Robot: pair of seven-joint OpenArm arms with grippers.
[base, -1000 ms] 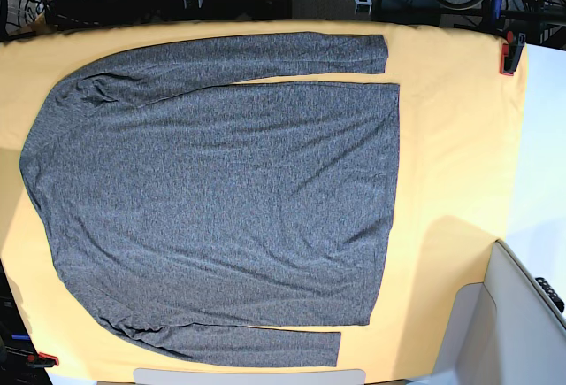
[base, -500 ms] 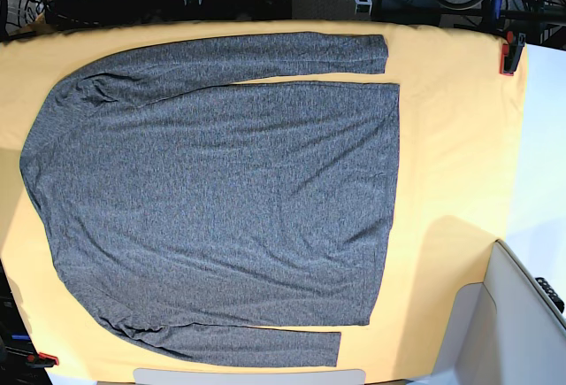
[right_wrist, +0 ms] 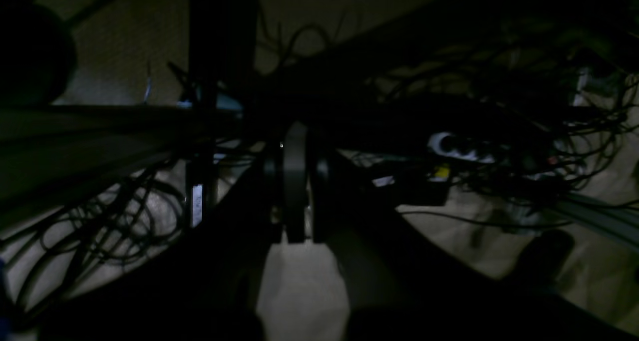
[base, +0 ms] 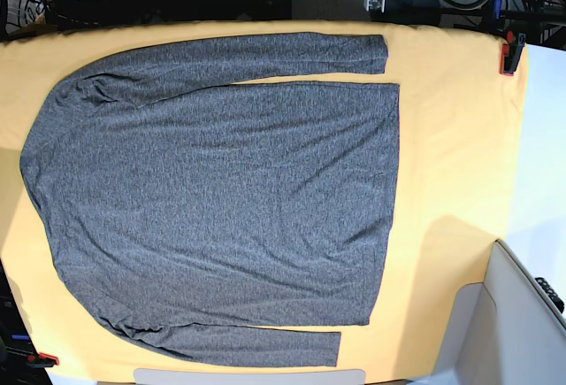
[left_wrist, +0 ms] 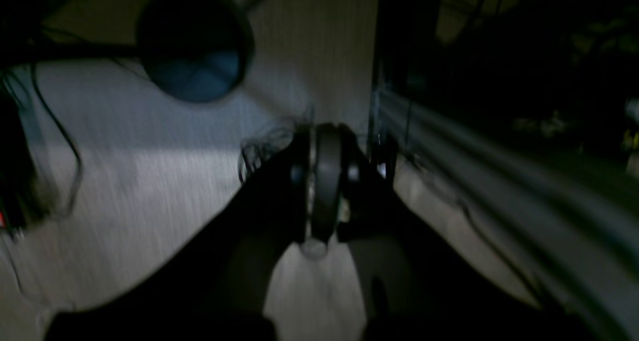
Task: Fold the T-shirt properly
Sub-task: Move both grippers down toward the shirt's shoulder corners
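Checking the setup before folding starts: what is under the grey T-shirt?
The T-shirt lies flat on a yellow-orange table cloth, which shows all around it. Whatever lies beneath the shirt's middle is covered.

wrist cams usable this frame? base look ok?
Left wrist: underexposed and motion-smeared, left gripper a shut dark silhouette over floor. Right wrist: darker still, right gripper shut, cable clutter barely readable. Base: bright, sharp, evenly lit; T-shirt flat on the yellow cloth, soft shadow at lower right.
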